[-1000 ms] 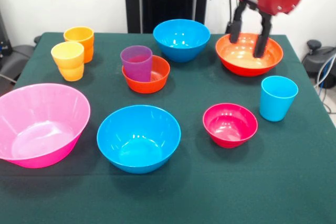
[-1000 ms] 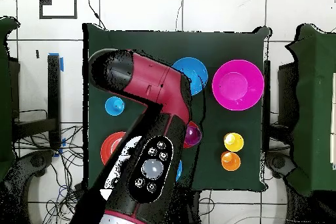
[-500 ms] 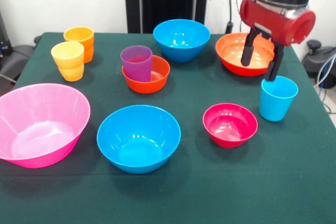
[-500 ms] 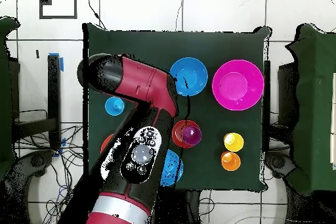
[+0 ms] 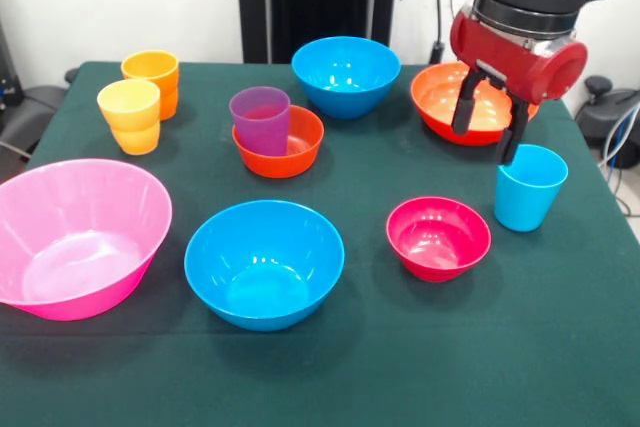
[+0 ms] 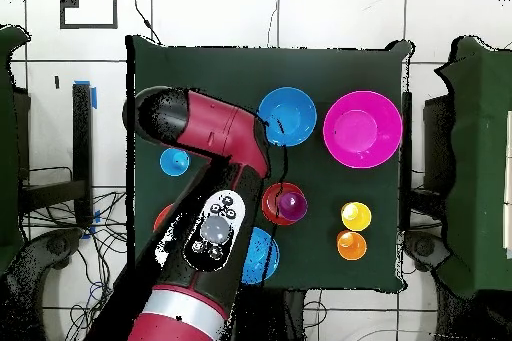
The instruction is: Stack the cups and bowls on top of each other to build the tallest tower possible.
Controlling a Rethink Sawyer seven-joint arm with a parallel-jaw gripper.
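Dark green cloth covers the table (image 5: 560, 347); from left in the front view: yellow (image 5: 129, 114) and orange plastic tumblers (image 5: 152, 73), huge pink bowl (image 5: 75, 237), purple tumbler (image 5: 261, 119) standing in small orange bowl (image 5: 290, 152), small crimson bowl (image 5: 438, 237) alone, then the gripper (image 5: 486, 132), fingers spread and empty, above the light blue tumbler (image 5: 528, 187)

Bright even light; soft glare on the glossy bowls (image 5: 264, 262), faint shadows.
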